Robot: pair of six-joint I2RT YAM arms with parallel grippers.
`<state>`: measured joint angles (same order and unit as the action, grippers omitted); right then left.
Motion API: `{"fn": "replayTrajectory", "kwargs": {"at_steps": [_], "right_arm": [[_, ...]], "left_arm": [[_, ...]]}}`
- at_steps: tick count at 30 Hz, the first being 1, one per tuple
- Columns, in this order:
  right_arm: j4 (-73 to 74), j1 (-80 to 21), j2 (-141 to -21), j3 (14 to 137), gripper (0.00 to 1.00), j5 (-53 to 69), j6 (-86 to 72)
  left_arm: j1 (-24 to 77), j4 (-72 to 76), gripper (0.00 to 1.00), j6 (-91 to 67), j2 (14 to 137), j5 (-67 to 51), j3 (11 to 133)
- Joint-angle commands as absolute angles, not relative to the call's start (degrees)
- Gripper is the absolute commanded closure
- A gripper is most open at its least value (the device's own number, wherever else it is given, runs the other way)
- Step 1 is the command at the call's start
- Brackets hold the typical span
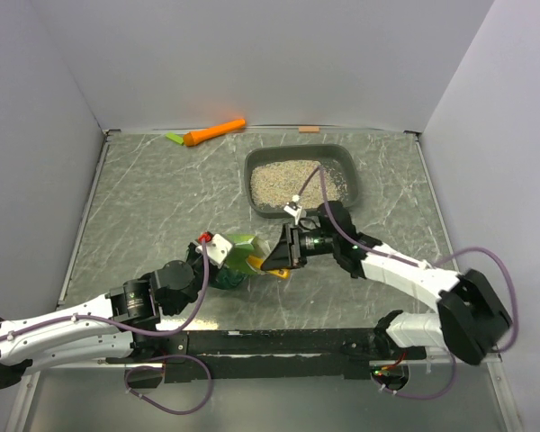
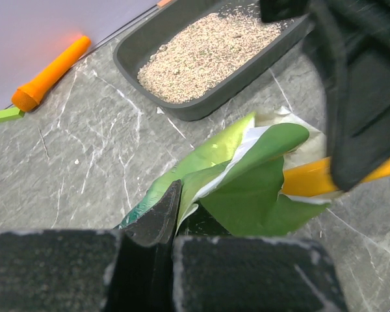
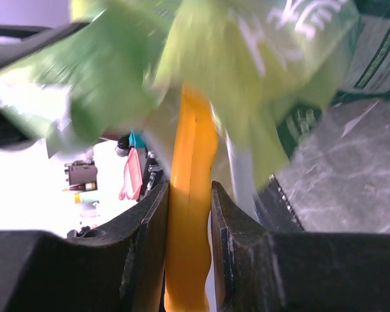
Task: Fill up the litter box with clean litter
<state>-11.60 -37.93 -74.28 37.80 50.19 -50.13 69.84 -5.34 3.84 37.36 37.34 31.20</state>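
1. Top external view, far left: the left gripper (image 1: pixel 223 261) reaches over the grey marbled tabletop (image 1: pixel 144 198) to the centre. In the left wrist view its jaws are closed narrow on the lower edge of the glossy green crinkled bag (image 2: pixel 247 188).
2. At the back wall, left of centre, an orange tapered plastic stick (image 1: pixel 214 132) lies flat, with a small green block (image 1: pixel 175 139) just beside its thick end.
3. The bag sits between the two grippers in the middle of the table, its mouth gaping towards the right arm.
4. A yellow-orange plastic handle (image 3: pixel 190 214) runs into the bag's mouth. The right gripper (image 3: pixel 190 195) pinches it tightly, one finger on each side.
5. Right of centre, towards the back, the shallow dark grey plastic litter box (image 1: pixel 342 155) rests flat, apart from the bag.
6. Fine beige-grey clean litter (image 1: pixel 292 180) covers its floor in a loose speckled layer.
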Motion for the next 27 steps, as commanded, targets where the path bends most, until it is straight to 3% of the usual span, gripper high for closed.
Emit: {"fn": "replayTrajectory", "kwargs": {"at_steps": [1, 27], "right_arm": [[-13.4, -37.3, -64.4, 36.9, 1.00, 52.4, -50.1], [-5.1, -30.1, -36.4, 20.2, 1.00, 45.8, -62.2]], "left_arm": [[70.3, -3.0, 0.99, 3.8, 37.4, 37.4, 31.8], [70.4, -1.8, 0.99, 4.5, 35.0, 38.4, 30.8]]}}
